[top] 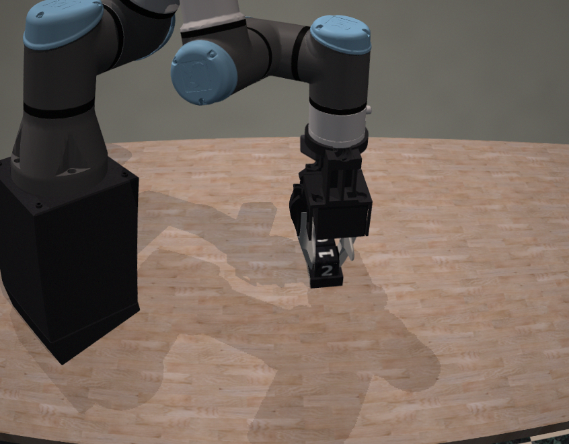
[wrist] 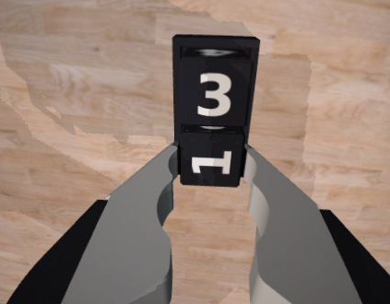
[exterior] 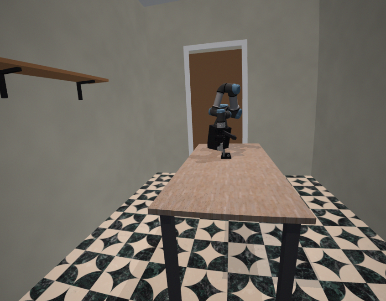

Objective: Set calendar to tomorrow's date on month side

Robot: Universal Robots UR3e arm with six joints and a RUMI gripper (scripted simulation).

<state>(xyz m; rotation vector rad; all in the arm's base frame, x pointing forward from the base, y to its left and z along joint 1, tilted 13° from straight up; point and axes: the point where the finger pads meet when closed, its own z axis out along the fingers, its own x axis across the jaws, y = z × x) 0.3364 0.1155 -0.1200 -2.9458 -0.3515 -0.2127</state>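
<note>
My gripper [top: 327, 264] [wrist: 210, 146] points down and is shut on the nearer black cube [top: 326, 253] [wrist: 212, 163]. White digits mark its faces: a sideways 1 on top and an upright 2 towards the top camera. It is low at the near end of the black tray [top: 326, 282] [exterior: 226, 157] [wrist: 215, 40]. I cannot tell if its underside touches the tray floor. The other cube [wrist: 214, 94] sits behind it in the tray, with a 3 on top. A narrow gap between the cubes shows part of a white digit. No month name is readable.
The tray stands on the wooden table [top: 457, 266] [exterior: 233, 187]. The arm's black pedestal [top: 87, 262] is left of the tray in the top view. A wall shelf [exterior: 52, 70] is far off at the left in the exterior view.
</note>
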